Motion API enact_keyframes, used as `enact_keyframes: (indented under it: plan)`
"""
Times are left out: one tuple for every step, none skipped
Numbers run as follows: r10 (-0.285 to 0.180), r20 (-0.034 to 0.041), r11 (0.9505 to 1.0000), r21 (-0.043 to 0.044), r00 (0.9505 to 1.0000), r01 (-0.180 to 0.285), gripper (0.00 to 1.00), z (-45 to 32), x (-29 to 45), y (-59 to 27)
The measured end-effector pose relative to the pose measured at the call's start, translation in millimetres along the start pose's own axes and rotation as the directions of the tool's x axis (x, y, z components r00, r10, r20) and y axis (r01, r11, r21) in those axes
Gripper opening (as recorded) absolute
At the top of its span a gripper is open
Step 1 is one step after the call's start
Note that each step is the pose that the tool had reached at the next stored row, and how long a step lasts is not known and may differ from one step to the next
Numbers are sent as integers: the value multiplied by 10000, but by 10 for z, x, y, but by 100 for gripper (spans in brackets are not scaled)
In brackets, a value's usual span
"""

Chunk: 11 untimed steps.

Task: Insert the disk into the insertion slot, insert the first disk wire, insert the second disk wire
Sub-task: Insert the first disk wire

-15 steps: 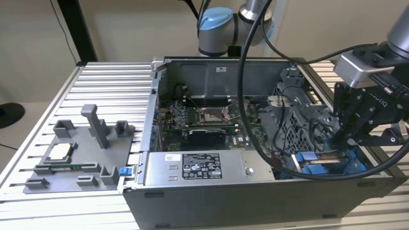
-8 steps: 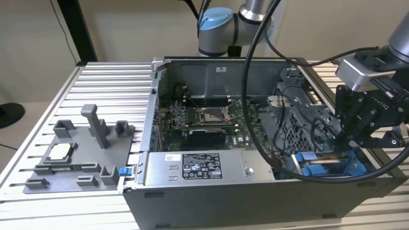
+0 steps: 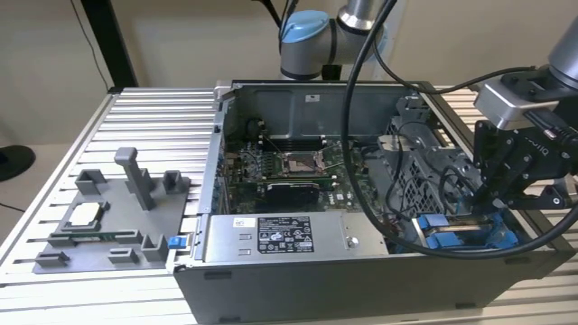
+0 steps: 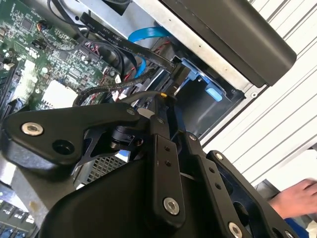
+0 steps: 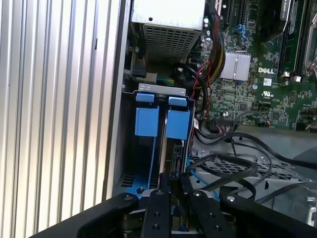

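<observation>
At the insertion slot (image 5: 130, 148), I'm hovering my claw (image 5: 171, 184) just above the disk (image 5: 177, 124), which looks seated inside in its blue frame. The claw's closed. Best approach, I'm judging: going straight in, dodging the black cables (image 5: 233, 168).

Print on the power-supply label (image 3: 284, 234) is illegible.

Clear above the insertion slot (image 5: 141, 163); crowded on one side by black cables (image 5: 242, 166), closed on the other by the case wall (image 5: 115, 99), blocked beyond its blue clips (image 5: 147, 120) by the power-supply box (image 5: 168, 29).
</observation>
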State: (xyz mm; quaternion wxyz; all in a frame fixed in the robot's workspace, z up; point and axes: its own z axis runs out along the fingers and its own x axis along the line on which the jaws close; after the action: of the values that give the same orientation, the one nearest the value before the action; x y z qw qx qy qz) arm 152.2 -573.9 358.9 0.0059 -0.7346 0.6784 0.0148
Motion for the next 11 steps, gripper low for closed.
enact_keyframes:
  plan:
    - [1,-2,10000,0,10000,-1,0,-1,-3,0]
    - [0,-4,10000,0,10000,0,0,0,-4,0]
    - [0,-3,10000,0,10000,0,0,1,-5,0]
    - [0,-2,10000,0,10000,0,0,3,-5,0]
    - [0,-1,10000,0,10000,0,0,6,-6,0]
    - [2,-2,10000,0,10000,-2,0,8,-7,0]
    - [3,-4,10000,2,10000,-3,0,11,-7,-1]
    - [6,-3,10000,9,10000,-6,0,16,-7,-1]
    - [9,-4,10000,15,10000,-9,0,20,-7,-2]
    - [13,-5,10000,21,10000,-13,0,26,-7,-2]
    - [16,-4,10000,28,10000,-15,0,32,-6,-2]
